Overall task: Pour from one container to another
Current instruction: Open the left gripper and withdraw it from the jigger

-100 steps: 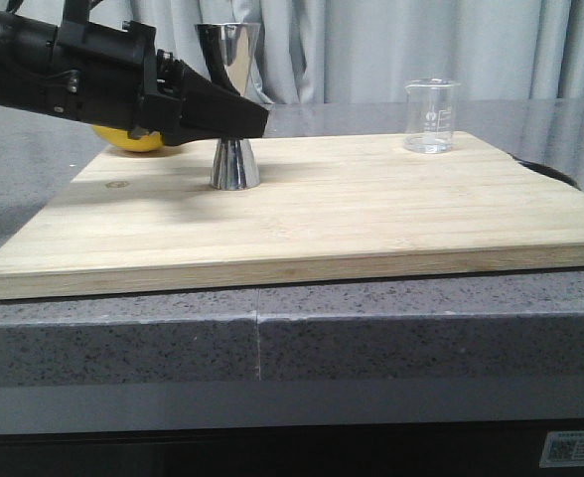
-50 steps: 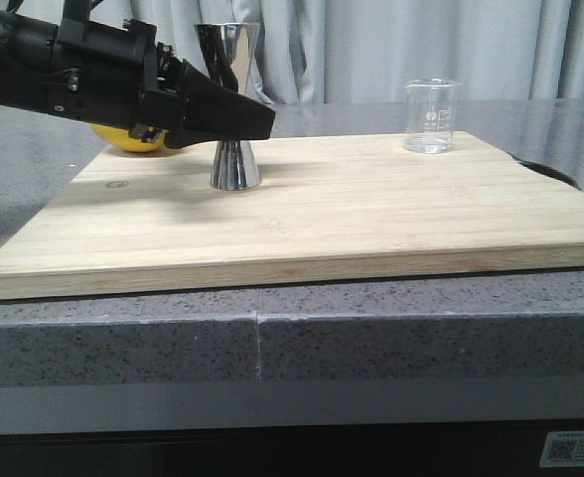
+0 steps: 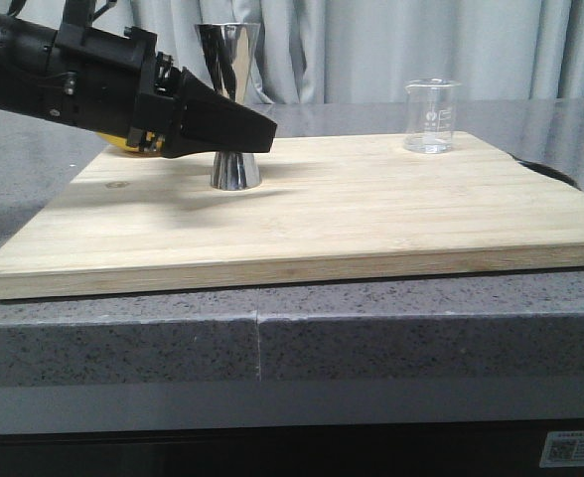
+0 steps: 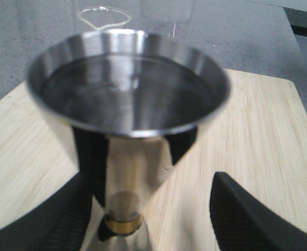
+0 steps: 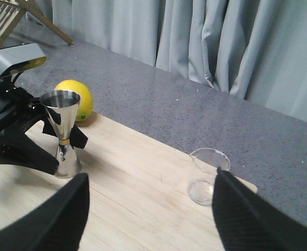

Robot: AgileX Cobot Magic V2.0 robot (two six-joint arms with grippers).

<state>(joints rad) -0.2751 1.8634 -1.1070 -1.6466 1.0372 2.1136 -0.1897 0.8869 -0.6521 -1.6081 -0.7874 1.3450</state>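
Your left gripper [image 3: 240, 131] has edged forward and dipped slightly over the last second; its open fingers now straddle the jigger [image 3: 231, 104] at its waist, not yet closed. The beaker [image 3: 431, 116] stands untouched, well apart at the board's [image 3: 371, 219] far right. Your right gripper [image 5: 148, 209] hovers open, holding nothing.

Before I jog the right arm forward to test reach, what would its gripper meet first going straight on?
Probably the glass beaker: it stands on the cutting board just ahead of the open right gripper, near its line. Depth is unclear.
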